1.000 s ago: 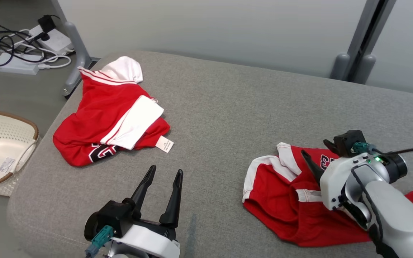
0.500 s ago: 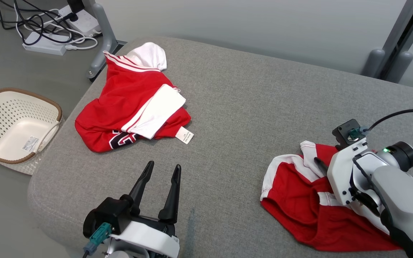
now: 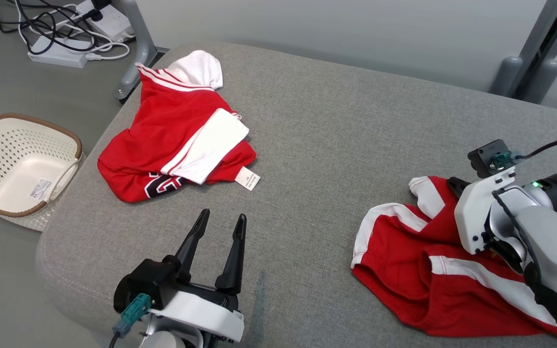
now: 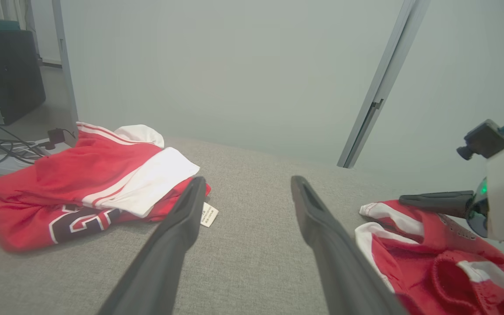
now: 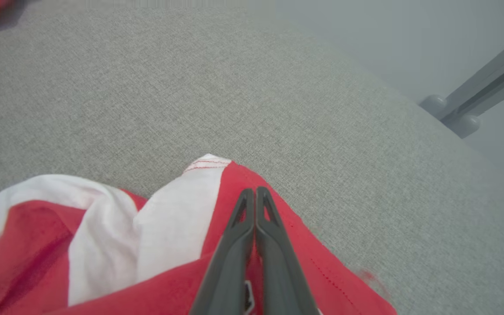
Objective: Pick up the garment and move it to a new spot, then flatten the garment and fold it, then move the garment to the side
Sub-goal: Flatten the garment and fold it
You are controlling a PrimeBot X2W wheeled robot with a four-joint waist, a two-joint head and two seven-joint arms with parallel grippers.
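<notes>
On my far left a white basket (image 3: pixel 27 145) sits on the floor, and beside it a red and white shirt (image 3: pixel 162 130) lies bunched on the grey pad (image 3: pixel 331 121). My left gripper (image 3: pixel 224 215) hangs near the front edge, fingers spread apart, holding nothing. The garment (image 3: pixel 404 270) lies on the pad's right side, and my right gripper (image 5: pixel 255 191) has its fingers squeezed together on its red cloth

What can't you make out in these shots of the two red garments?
Tag: print too small, head view.
Lettering on left garment: partly under its own fold, head view.
Right garment: far end hidden behind the arm, head view.
Right gripper: shut; right wrist view can't show whether cloth is pinched.
</notes>
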